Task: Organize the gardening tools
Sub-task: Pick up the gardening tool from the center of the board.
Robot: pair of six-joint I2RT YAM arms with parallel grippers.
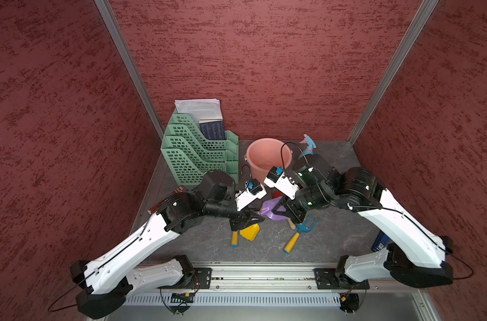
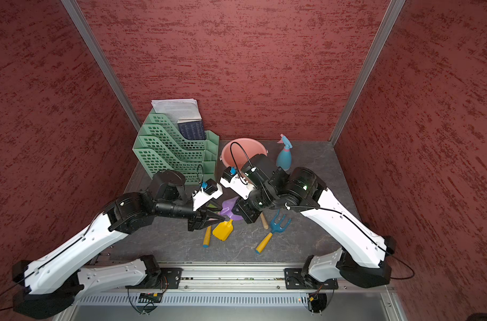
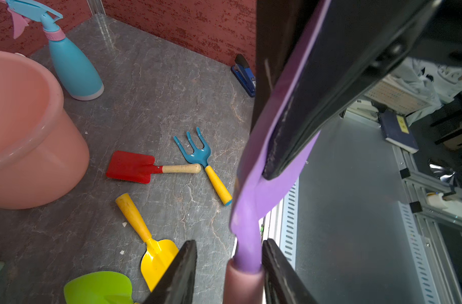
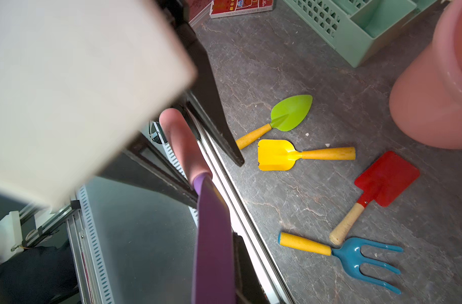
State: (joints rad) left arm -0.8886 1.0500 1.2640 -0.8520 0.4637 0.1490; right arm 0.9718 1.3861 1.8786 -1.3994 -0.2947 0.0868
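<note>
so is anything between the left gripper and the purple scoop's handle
Nothing visible. The purple scoop's pink handle sits between the left gripper's fingers, with a gap on one side; the right gripper holds the blade.

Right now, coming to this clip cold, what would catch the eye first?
The purple scoop at the centre, caught from two sides: the right claw pinches its blade, while the left claw brackets its pink handle, a gap showing on one side. Nearby the yellow scoop and blue fork lie loose on the grey table, and the pink bucket stands behind them.
</note>
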